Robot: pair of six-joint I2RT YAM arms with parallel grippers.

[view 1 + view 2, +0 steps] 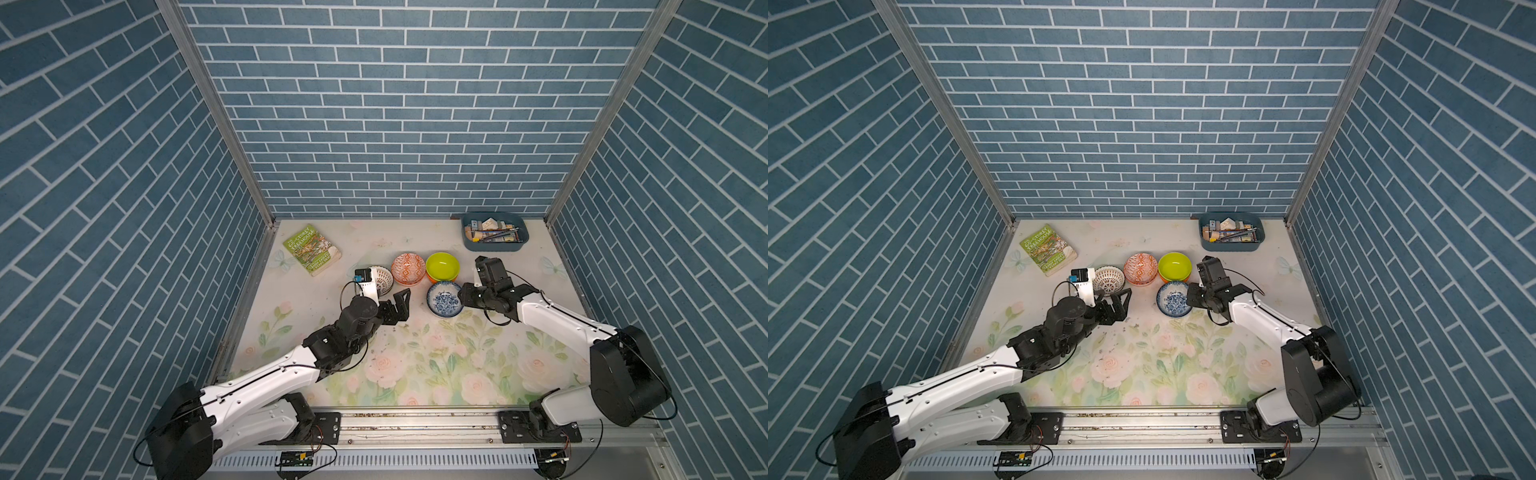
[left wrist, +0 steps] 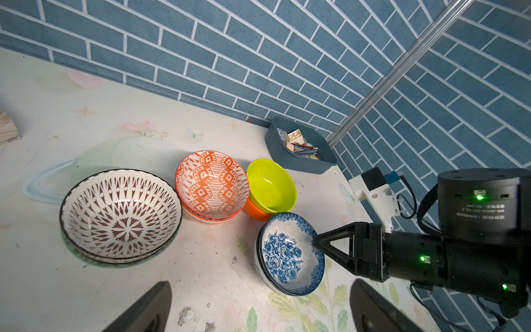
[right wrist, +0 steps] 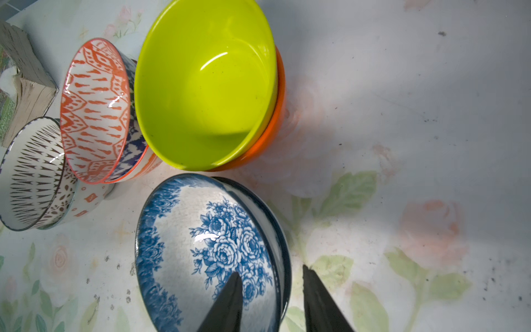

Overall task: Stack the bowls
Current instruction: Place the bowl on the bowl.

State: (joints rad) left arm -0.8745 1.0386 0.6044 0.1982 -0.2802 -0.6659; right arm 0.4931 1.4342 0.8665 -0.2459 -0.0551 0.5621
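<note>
Right fingers (image 3: 228, 304) part-open astride blue floral bowl (image 3: 186, 244) rim; left fingers (image 2: 143, 312) wide.

The green book (image 1: 311, 249) near the far left corner of the tabletop (image 1: 374, 245) reads "65-STOREY TREEHOUSE" on its cover in both top views; its smaller print is too small to read. In the left wrist view, a black motor housing (image 2: 482, 201) on the right arm (image 2: 459, 258) bears an upside-down label beginning "DAMIAO"; the finer lines beside it are unclear.

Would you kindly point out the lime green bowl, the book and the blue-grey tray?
lime green bowl (image 1: 442, 265): in a top view, inner floor.
book (image 1: 312, 249): in a top view, cover.
blue-grey tray (image 1: 494, 247): in a top view, front wall.
</note>
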